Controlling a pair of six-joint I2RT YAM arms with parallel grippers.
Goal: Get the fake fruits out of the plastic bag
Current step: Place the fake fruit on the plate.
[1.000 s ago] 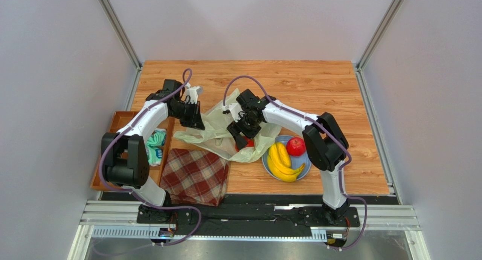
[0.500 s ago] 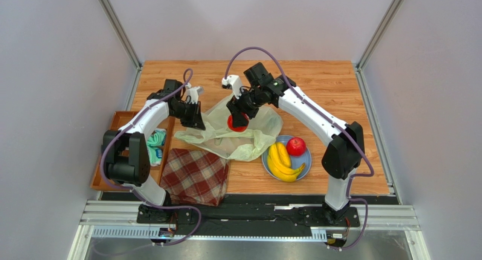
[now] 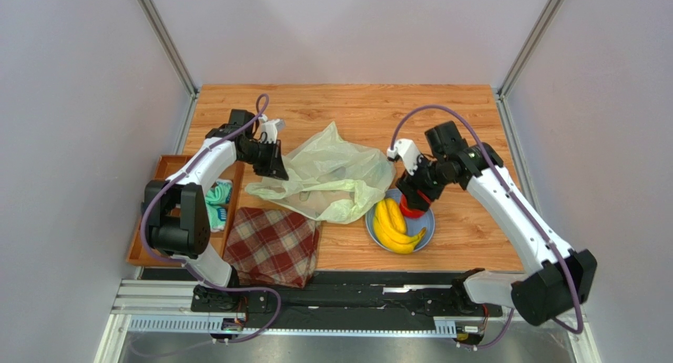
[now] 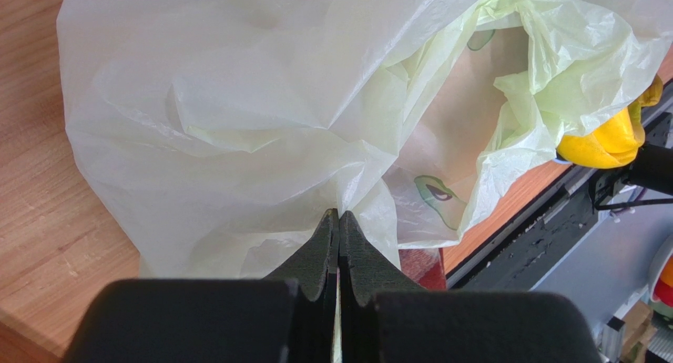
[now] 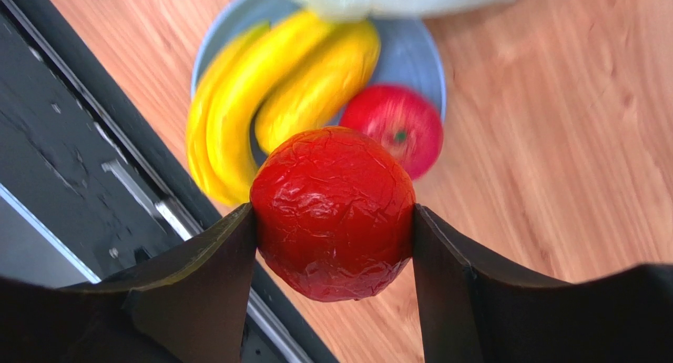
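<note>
- On the plastic bag point(image 3: 336, 174) we find green outlined oval prints point(image 4: 437, 191) (we cannot make out any words in them).
- The bag lies crumpled just left of the blue plate point(image 3: 430, 221), and its nearest fold touches the plate's rim.
- The left gripper point(image 4: 338, 221) is at the bag's side farthest from the plate, its fingers pressed together on a pinch of film.
- The right gripper point(image 3: 411, 197) hangs above the plate, its fingers spread just wide enough to clamp a wrinkled red fruit point(image 5: 333, 213).
- On the plate lie a banana bunch point(image 3: 392, 227) and a smooth red fruit point(image 5: 392, 130).
- The wood-grain table point(image 3: 442, 118) carries everything. A red plaid cloth point(image 3: 272, 245) sits left of the plate, and a wooden tray point(image 3: 170, 170) lies farther left.
- Grey walls point(image 3: 79, 102) with metal posts enclose the table.
</note>
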